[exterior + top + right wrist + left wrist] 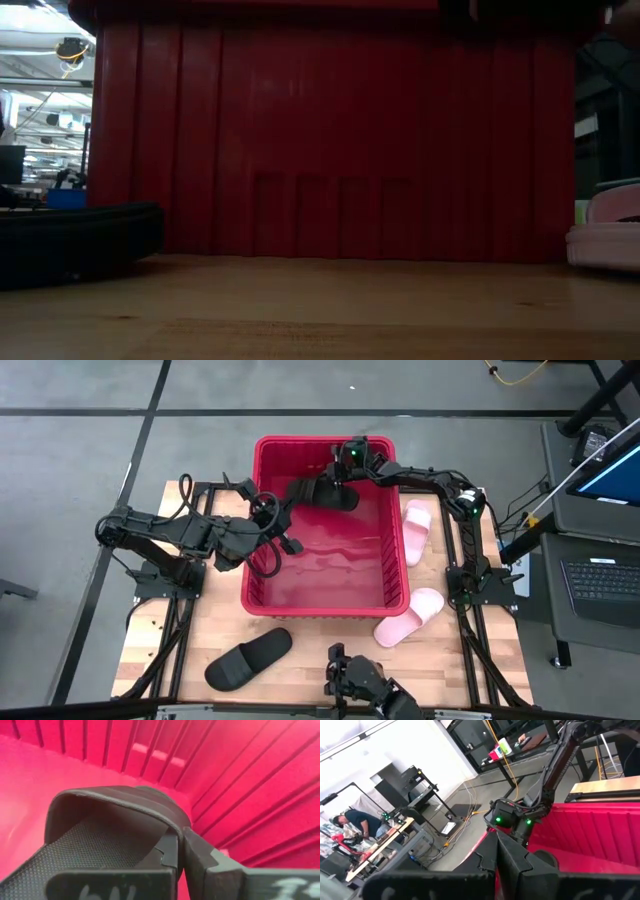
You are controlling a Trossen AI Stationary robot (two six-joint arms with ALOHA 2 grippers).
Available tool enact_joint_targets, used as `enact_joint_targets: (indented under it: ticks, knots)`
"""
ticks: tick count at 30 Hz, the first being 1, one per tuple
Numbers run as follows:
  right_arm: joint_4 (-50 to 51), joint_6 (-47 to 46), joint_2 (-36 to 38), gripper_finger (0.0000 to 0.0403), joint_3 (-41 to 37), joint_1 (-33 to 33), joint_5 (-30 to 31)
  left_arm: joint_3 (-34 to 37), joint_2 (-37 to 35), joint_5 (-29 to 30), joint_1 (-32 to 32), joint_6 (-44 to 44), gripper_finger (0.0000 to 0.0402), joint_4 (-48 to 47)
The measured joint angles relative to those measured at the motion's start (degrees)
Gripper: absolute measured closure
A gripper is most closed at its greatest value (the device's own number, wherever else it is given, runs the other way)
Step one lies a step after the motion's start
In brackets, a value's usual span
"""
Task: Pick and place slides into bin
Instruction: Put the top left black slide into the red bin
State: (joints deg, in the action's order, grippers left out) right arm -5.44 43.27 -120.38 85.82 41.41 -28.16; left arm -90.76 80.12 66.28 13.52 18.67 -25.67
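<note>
I am holding my right gripper (335, 488) over the far end of the red bin (262, 575), inside its rim, with the fingers (200, 857) pinching the strap of a black slide (107, 832) between them. That slide is hanging in the bin's far half, near the ribbed back wall. My left gripper (282, 540) is reaching in over the bin's left rim, its fingers (512, 857) pressed together on nothing.

The second black slide (248, 657) is lying on the wooden table (300, 645) in front of the bin's near left corner, outside it. One pink slide (415, 532) is sitting on the table just beside the bin's right wall, toward the far end. The other pink slide (410, 616) is resting off the bin's near right corner. In the low view, the bin's ribbed wall is filling the background, with the black slide at the left edge and a pink one at the right.
</note>
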Motion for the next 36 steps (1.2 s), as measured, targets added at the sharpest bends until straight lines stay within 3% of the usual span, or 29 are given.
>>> enact_joint_targets:
  ticks: [8, 19, 36]
  knots:
    - [1.8, 0.9, 0.0, 0.0387, 0.0, 0.0, 0.0, 0.0, 0.0, 0.0, 0.0, 0.1, 0.0400, 0.0]
    - [1.8, 2.5, 0.0, 0.0318, 0.0, -0.5, 6.0, 0.0, 0.0, -3.0, 0.0, 0.1, 0.0400, -0.1]
    - [6.3, 4.8, 0.0, 0.0311, 0.1, -0.7, 8.7, 0.0, 0.0, -3.0, 0.0, 0.1, 0.0400, -0.1]
